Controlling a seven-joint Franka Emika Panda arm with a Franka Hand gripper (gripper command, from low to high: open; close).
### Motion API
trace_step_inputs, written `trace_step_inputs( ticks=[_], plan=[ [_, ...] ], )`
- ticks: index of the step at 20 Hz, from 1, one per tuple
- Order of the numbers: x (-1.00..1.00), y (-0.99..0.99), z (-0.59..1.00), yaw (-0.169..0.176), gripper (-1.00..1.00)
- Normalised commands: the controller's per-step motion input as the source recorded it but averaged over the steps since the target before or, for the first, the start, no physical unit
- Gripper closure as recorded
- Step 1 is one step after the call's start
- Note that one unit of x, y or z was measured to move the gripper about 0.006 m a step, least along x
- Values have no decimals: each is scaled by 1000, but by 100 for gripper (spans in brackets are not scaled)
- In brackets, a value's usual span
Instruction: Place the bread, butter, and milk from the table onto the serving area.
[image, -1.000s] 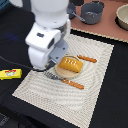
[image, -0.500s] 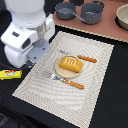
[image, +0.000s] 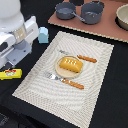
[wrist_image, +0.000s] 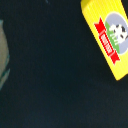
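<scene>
The bread (image: 70, 64) lies on the round tan plate (image: 58, 71) in the middle of the beige striped serving area (image: 75, 102). The butter (image: 10, 74) lies on the dark table, off the mat on the exterior view's left. It also shows in the wrist view (wrist_image: 107, 37) with its red label up. The milk (image: 43, 34) stands upright just off the mat's far left corner. My gripper (image: 11, 61) hangs above the butter and holds nothing. One fingertip is visible at the left edge in the wrist view.
A pinkish-brown board (image: 107, 29) at the back carries two dark pots (image: 65, 10) (image: 92, 12), and a bowl (image: 122, 17) is at the far right. A fork (image: 62, 80) and a knife (image: 85, 58) with orange handles flank the plate.
My arm has moved from over the plate to the exterior view's left, toward the butter. The bread stays on the plate.
</scene>
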Motion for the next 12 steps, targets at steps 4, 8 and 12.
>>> trace_step_inputs(
  ticks=[4,8,12],
  plan=[
    [-540,-66,-166,210,-100],
    [-461,-208,-276,138,-100],
    [-353,-264,-346,97,-100]
  ],
)
